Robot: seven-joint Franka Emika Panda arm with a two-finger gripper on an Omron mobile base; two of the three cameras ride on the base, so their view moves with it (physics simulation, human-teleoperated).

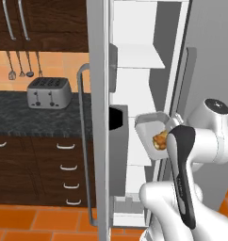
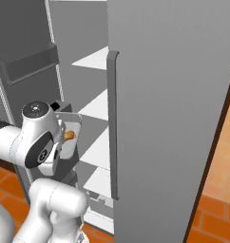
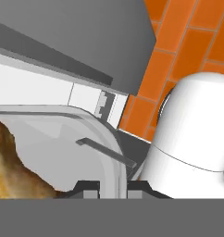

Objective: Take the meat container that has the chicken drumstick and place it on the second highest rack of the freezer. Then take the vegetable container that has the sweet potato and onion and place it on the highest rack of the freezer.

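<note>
- The tool (image 3: 113,187) is clamped shut on the rim of the meat container (image 1: 152,129), with one fingertip on each side of the thin wall.
- The meat container hangs in the air in front of the open freezer (image 1: 134,61), near the middle of its shelf stack and tipped steeply, so that its open face points sideways toward the base cameras.
- The chicken drumstick (image 1: 160,139) lies inside the container against its lower side, close to the tool.
- The second highest rack (image 2: 97,107) appears to sit somewhat above the container; the highest rack (image 2: 93,59) is higher up. Both look bare.
- Handling, as judged: the container is a stiff, thin-walled shell and probably light; the drumstick is a small loose load and adds little weight.
- A rim grip holds the container from one edge, so it can pivot about the fingertips. Smooth walls may slip under a sideways knock.
- At this tilt the drumstick can slide or roll out. Level the container before moving it over the rack.
- The best hold is the middle of one rim, away from the rounded corners.
- The freezer's door edge (image 1: 98,117) stands just beside the container; keep clear of it.
</note>
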